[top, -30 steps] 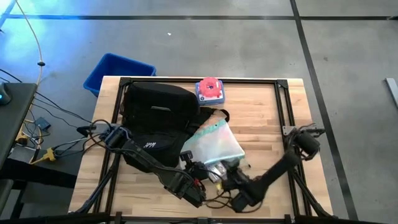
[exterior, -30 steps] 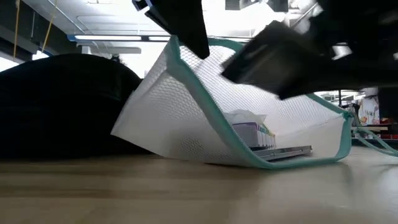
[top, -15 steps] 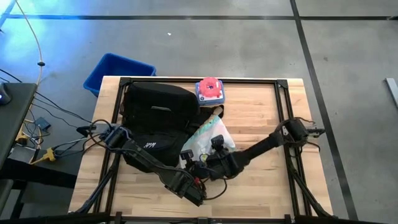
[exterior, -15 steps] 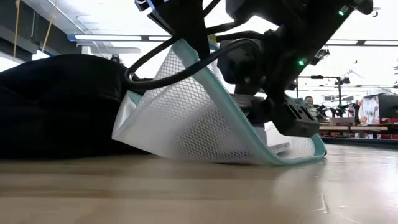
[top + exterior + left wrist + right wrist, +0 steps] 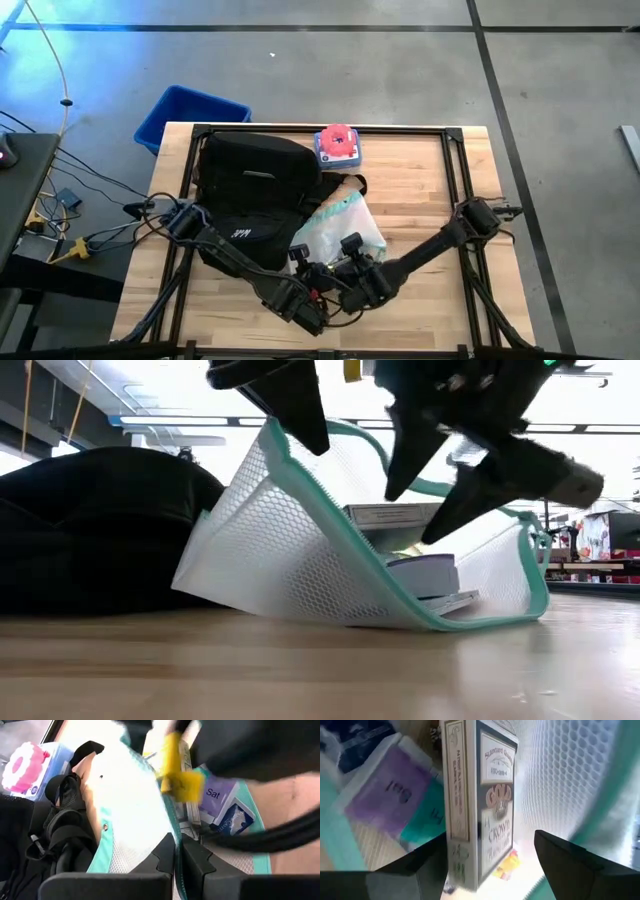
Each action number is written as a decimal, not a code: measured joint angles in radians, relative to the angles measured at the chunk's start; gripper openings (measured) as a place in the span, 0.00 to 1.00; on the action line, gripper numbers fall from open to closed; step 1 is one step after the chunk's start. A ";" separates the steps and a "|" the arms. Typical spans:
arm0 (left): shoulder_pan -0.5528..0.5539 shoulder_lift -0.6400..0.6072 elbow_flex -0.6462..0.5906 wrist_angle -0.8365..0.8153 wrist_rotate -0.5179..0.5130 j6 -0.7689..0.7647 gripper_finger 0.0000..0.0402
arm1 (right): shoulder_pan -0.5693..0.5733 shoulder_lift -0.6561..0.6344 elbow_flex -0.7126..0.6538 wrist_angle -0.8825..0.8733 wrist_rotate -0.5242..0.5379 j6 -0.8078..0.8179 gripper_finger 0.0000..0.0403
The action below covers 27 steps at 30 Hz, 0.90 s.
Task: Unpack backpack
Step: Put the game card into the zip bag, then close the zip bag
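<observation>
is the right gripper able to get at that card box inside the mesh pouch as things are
Probably yes. The left gripper holds the mesh pouch open by its teal edge, and the right gripper is already inside, fingers spread on either side of the card box.

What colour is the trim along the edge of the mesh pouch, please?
Teal, edging the white mesh pouch; the low view shows it best.

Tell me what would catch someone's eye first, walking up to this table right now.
Probably the white mesh pouch with teal trim near the front of the table, held up by the left claw pinching its edge. The right claw reaches into its mouth with fingers spread around a card box. Behind it lies the big black backpack, with a pink-topped box at the far edge.
</observation>
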 joint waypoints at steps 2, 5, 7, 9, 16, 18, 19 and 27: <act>-0.006 0.000 0.000 -0.001 0.000 0.000 0.00 | 0.035 0.000 0.002 -0.013 0.011 0.012 0.66; -0.015 0.000 0.000 -0.010 0.000 -0.001 0.00 | 0.093 -0.008 0.002 -0.031 0.025 0.039 0.65; -0.018 0.000 0.000 -0.013 -0.001 -0.001 0.00 | 0.133 -0.017 0.002 -0.035 0.051 0.067 0.64; -0.019 0.000 0.000 -0.013 -0.001 -0.001 0.00 | 0.170 -0.025 0.002 -0.056 0.076 0.099 0.64; -0.019 0.001 0.000 -0.016 -0.001 0.000 0.00 | 0.257 -0.038 -0.011 -0.388 0.019 0.321 0.64; -0.019 0.001 0.000 -0.016 -0.002 0.000 0.00 | 0.257 -0.039 -0.045 -0.477 -0.032 0.338 0.64; -0.019 0.001 0.000 -0.016 -0.001 0.000 0.00 | 0.254 -0.039 -0.067 -0.514 -0.049 0.336 0.64; -0.019 0.001 0.000 -0.016 -0.001 0.001 0.00 | 0.183 -0.038 -0.358 -0.438 -0.032 0.214 0.64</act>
